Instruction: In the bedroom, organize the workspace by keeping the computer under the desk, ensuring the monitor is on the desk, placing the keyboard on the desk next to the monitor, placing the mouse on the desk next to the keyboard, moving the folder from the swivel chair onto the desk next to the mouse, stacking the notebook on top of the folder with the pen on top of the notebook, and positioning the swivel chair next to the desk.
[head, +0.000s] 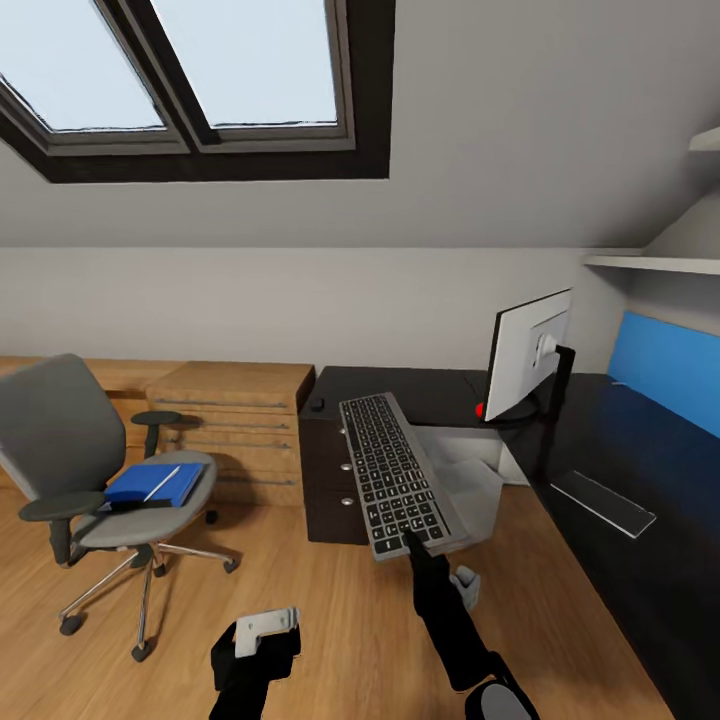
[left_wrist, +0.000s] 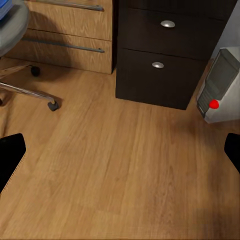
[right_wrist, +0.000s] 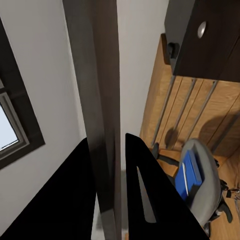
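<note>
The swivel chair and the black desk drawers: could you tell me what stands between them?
In the head view, a wooden cabinet with long metal bar handles stands between the swivel chair and the desk drawers, against the wall.

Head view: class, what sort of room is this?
Probably an attic study or home office: sloped ceiling with a skylight, a black desk carrying a monitor, and a swivel chair.
</note>
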